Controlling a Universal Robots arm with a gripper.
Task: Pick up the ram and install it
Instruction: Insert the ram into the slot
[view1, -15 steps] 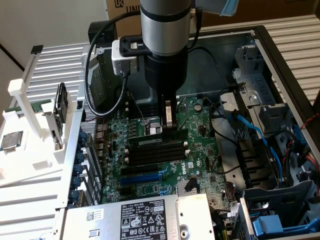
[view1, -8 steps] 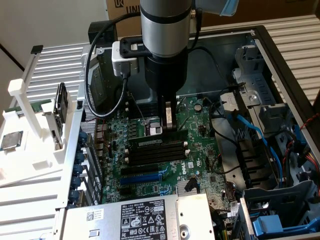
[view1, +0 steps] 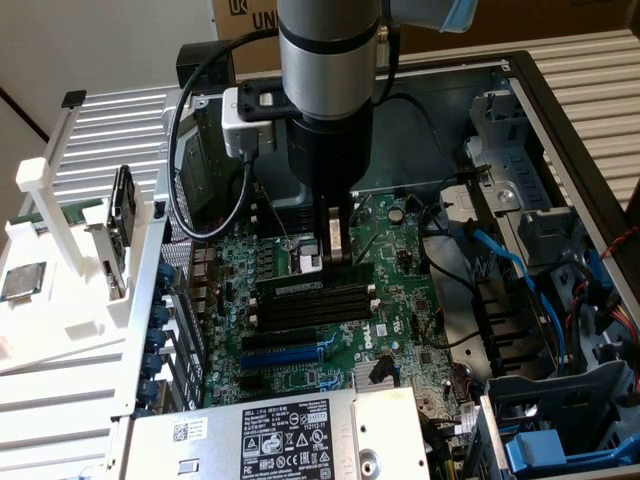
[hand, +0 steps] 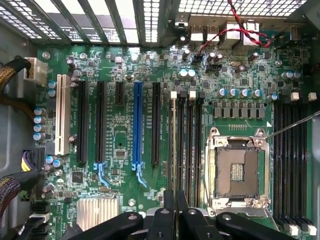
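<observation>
The ram (hand: 173, 145) shows edge-on as a thin pale line along the outermost black memory slot (hand: 181, 145) of the bank beside the CPU socket (hand: 237, 170). My gripper (hand: 175, 207) has its black fingers drawn together on the ram's edge. Whether the stick is fully seated in the slot cannot be told. In the exterior view my gripper (view1: 336, 255) reaches straight down into the open computer case. Its fingertips are at the far edge of the memory slots (view1: 315, 305) on the green motherboard (view1: 400, 250).
A blue expansion slot (view1: 290, 355) and the power supply (view1: 290, 430) lie nearer the camera. Blue cables (view1: 510, 265) and drive cages fill the exterior view's right. A white fixture (view1: 60, 260) stands outside the case at the exterior view's left. A second bank of slots (hand: 290, 160) flanks the socket.
</observation>
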